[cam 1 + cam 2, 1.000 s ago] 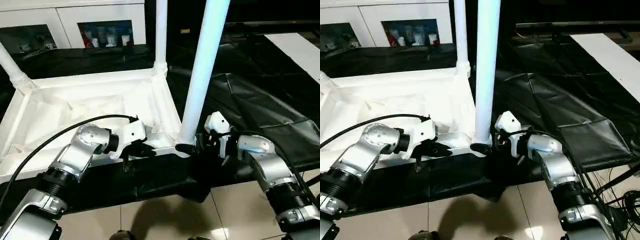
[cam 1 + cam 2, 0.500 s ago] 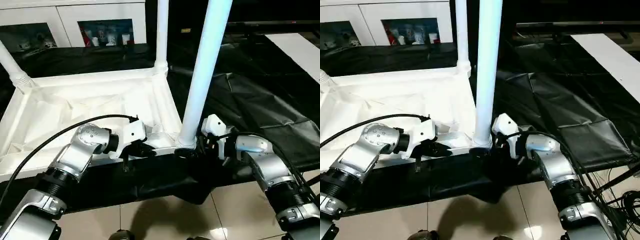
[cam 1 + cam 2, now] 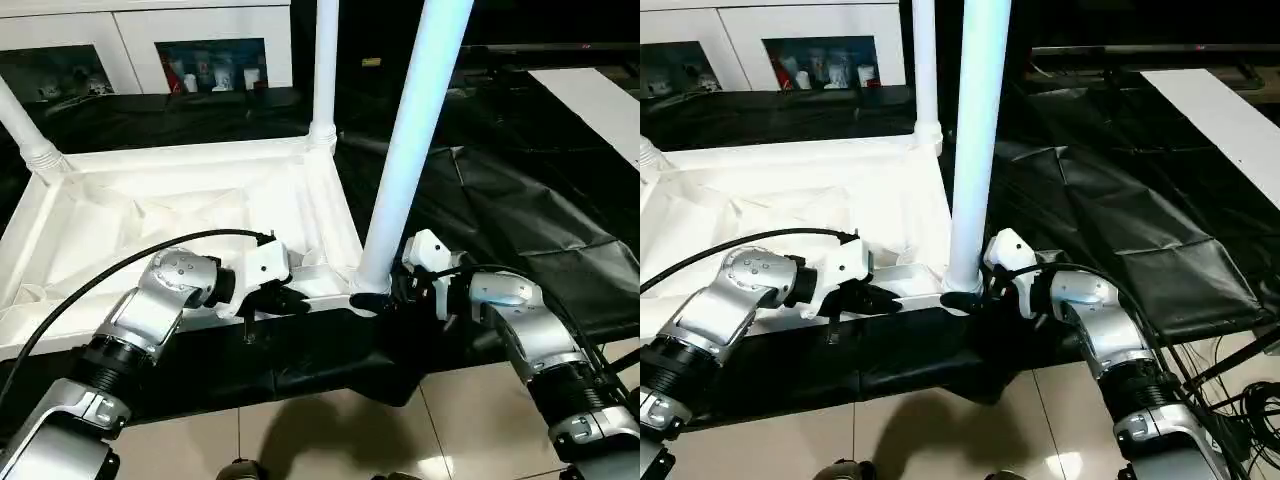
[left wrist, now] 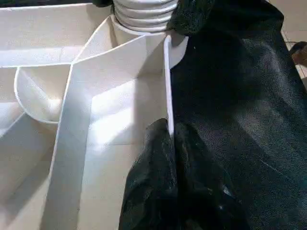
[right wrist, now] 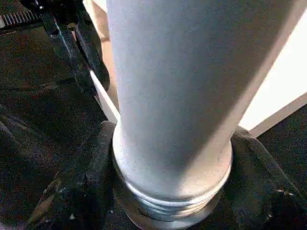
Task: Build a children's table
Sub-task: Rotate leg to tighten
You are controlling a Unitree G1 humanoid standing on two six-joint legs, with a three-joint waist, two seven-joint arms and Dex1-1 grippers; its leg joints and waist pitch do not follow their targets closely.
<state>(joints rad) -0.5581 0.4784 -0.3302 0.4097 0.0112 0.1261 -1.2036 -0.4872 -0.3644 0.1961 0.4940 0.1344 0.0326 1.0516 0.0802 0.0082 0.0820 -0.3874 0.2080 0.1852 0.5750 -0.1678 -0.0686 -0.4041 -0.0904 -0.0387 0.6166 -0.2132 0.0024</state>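
Observation:
The children's table lies upside down: its white top [image 3: 180,200] shows the ribbed underside. One leg [image 3: 323,70] stands in the far corner socket and another [image 3: 25,135] leans at the far left. A third leg [image 3: 405,160] stands in the near right corner socket, leaning slightly to the right. My right gripper [image 3: 375,298] is shut on this leg's ringed base [image 5: 172,191], with a black finger [image 5: 93,187] against each side. My left gripper [image 3: 290,298] is shut on the top's thin near rim [image 4: 168,86], just left of that corner, its fingertips [image 4: 153,158] pinching the edge.
A black sheet [image 3: 500,200] covers the low platform under the table top and spreads out to the right. A white cabinet [image 3: 150,40] with glass-fronted compartments stands behind. A white board [image 3: 595,100] lies at far right. Tiled floor [image 3: 330,430] is in front, cables [image 3: 1250,400] at lower right.
My right gripper's fingers have closed in on the base of the near right leg, and the leg leans a little more to the right. The left gripper has kept its grip.

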